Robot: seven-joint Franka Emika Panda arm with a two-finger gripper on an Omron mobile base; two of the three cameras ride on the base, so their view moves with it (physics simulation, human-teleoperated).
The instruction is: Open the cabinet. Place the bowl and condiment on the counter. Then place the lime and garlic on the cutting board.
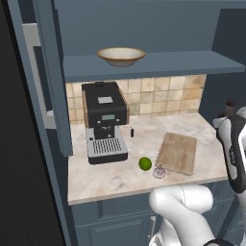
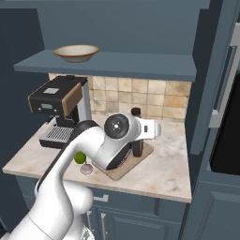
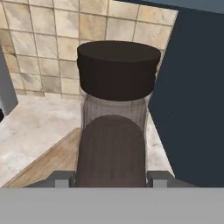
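The cabinet stands open, its doors (image 1: 53, 72) swung wide. The cream bowl (image 1: 121, 55) (image 2: 76, 52) rests on the blue shelf (image 1: 168, 65). My gripper (image 3: 111, 177) is shut on the condiment (image 3: 114, 113), a dark bottle held upright. Its cap (image 2: 136, 112) shows above my hand, up in the air to the right of the cutting board. Its base shows below my hand, clear of the counter (image 1: 110, 180). The lime (image 1: 145, 164) (image 2: 80, 157) and garlic (image 1: 159, 172) (image 2: 86, 169) lie on the counter just left of the board.
A black coffee machine (image 1: 103, 120) (image 2: 56, 105) stands at the counter's back left. The open right cabinet door (image 2: 211, 70) hangs close beside my hand. Tan tiles (image 1: 158, 93) back the counter.
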